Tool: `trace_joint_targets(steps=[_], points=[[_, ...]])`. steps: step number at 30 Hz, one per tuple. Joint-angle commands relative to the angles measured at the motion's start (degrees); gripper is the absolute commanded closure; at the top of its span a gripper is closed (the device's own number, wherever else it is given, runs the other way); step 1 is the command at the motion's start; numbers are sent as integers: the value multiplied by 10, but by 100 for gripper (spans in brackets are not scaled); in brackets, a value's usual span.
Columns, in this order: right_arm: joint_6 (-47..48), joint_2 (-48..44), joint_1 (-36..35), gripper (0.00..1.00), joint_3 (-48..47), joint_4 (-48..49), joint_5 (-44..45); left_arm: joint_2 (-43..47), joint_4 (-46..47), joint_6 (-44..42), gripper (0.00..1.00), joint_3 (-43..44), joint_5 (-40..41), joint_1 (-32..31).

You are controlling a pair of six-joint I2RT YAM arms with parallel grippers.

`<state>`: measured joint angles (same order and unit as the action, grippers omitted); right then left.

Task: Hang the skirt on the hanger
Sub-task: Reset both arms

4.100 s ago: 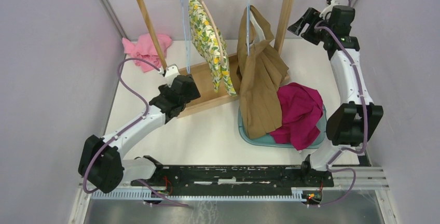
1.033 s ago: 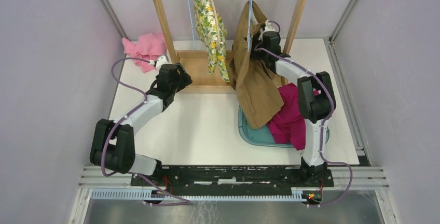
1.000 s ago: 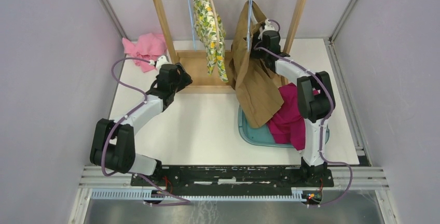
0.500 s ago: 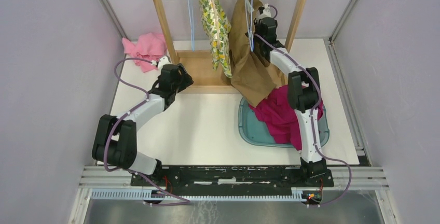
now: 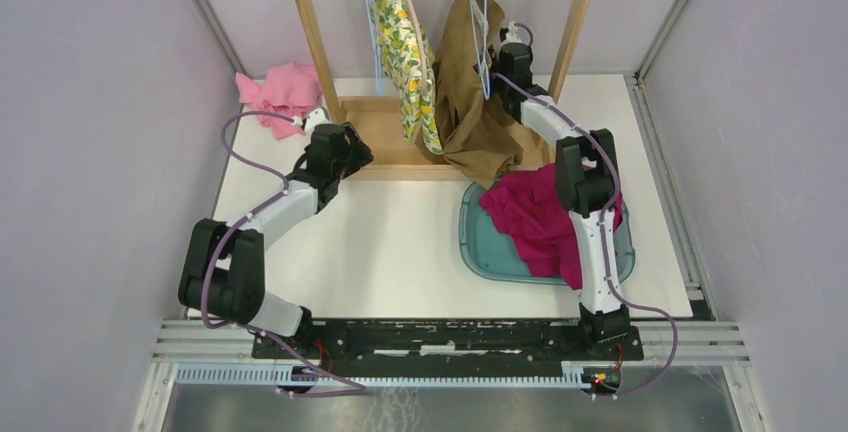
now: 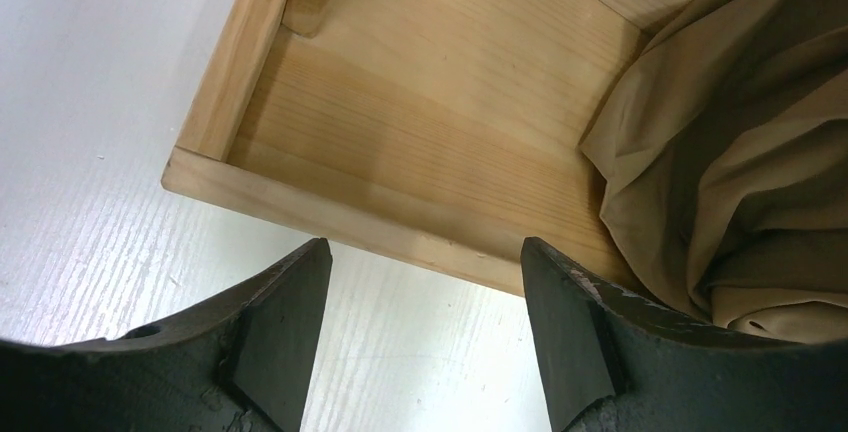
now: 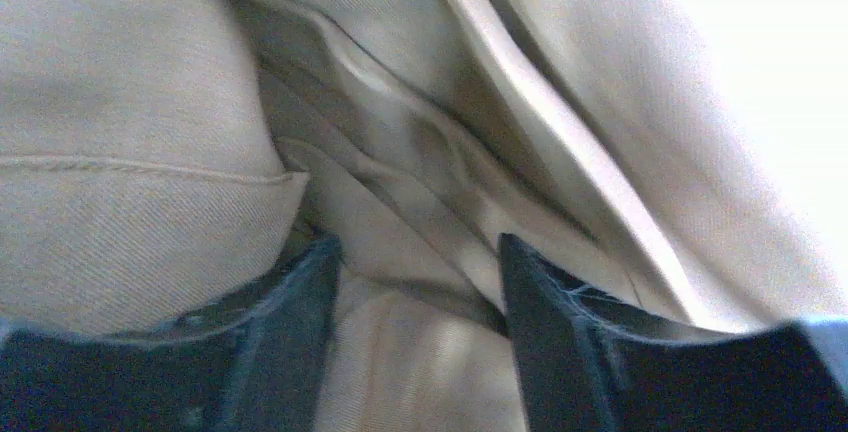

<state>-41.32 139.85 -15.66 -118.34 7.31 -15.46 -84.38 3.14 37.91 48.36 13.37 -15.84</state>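
Observation:
The brown skirt hangs from the blue wire hanger on the wooden rack, its hem bunched on the rack's base. My right gripper is pressed against the skirt's upper part. In the right wrist view the right gripper stands open, with folds of the skirt filling the gap between its fingers. My left gripper is open and holds nothing. It hovers over the white table at the front edge of the wooden base, with the skirt's hem to its right.
A yellow floral garment hangs on a wooden hanger left of the skirt. The rack posts rise on both sides. A teal bin holds a magenta garment. A pink cloth lies at the back left.
The right gripper's jaws have narrowed on the skirt. The skirt has risen out of the teal bin and swung back over the rack base. The left arm has moved a little toward the back.

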Motion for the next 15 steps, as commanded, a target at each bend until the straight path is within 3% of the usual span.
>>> trace_joint_targets(steps=[1,5,8,12,15], points=[[47,-128,6,28,126,-38,45,8,10,6,22,11,6,2],[102,-253,7,1,256,-42,83,31,6,-5,17,7,6,2],[138,-339,9,0,331,-56,114,44,-3,-12,11,5,19,2],[176,-426,13,0,358,-139,198,59,-14,-14,0,0,34,1],[213,-488,16,0,389,-195,255,78,-17,-15,1,-9,33,2]])
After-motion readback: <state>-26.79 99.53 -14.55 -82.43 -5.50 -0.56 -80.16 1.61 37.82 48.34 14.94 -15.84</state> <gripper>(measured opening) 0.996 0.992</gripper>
